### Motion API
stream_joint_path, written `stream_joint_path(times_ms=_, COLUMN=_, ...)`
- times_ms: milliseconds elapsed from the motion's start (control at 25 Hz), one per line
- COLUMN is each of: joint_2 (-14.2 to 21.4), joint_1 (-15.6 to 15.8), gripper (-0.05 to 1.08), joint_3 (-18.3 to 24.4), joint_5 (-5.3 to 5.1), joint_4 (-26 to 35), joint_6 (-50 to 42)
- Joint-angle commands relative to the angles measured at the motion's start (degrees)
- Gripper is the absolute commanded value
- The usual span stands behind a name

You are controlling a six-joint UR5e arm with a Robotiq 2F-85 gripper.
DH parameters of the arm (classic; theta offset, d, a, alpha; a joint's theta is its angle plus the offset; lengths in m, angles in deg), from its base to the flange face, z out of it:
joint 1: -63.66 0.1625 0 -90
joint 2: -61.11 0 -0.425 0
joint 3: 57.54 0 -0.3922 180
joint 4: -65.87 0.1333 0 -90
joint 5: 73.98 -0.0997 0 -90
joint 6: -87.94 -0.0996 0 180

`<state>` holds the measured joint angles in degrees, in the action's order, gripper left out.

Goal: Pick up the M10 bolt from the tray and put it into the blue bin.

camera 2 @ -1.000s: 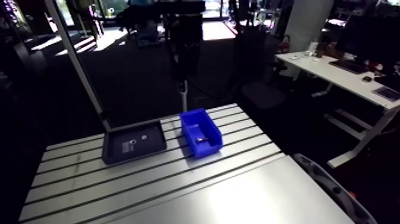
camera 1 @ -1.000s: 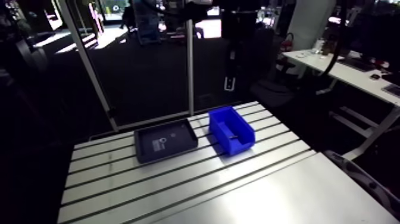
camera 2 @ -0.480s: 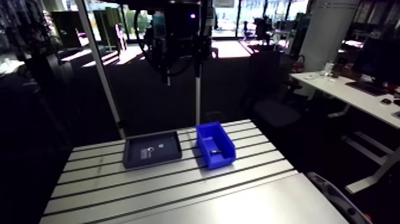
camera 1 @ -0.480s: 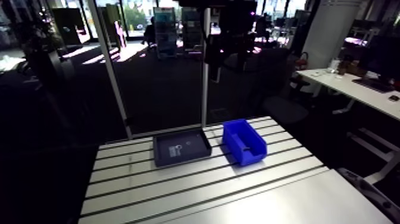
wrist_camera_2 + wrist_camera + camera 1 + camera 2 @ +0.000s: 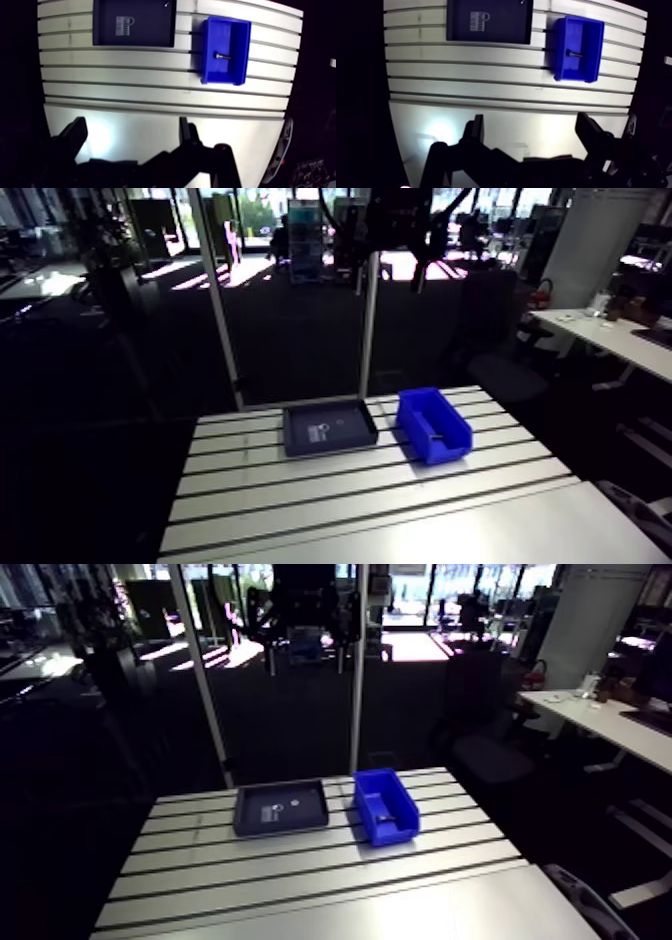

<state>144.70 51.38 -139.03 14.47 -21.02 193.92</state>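
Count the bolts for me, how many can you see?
1. The bolt lies inside the blue bin, which sits beside the dark tray. A tiny speck on the tray is too small to tell.

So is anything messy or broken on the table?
Nothing stands out. The bolt lies inside the blue bin, the dark tray sits flat beside it, and the gripper hangs open and empty above the table.
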Motion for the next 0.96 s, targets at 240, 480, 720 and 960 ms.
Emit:
stream_joint_path(times_ms=240, joint_2=0.0, joint_1=2.3, gripper=0.01, joint_3=0.4, joint_5=0.27, joint_4=2.0, joint_6=-3.2)
stream_joint_path(times_ms=480, joint_2=-1.8, joint_1=3.7, gripper=0.01, joint_3=0.3, joint_5=0.71, joint_4=1.7, joint_6=-3.2)
stream_joint_path(times_ms=720, joint_2=-3.0, joint_1=3.8, gripper=0.01, joint_3=0.5, joint_5=0.8, joint_4=1.5, joint_6=-3.0)
stream_joint_path(times_ms=960, joint_2=-3.2, joint_1=3.7, gripper=0.01, joint_3=0.7, joint_5=0.8, joint_4=1.4, joint_6=-2.3)
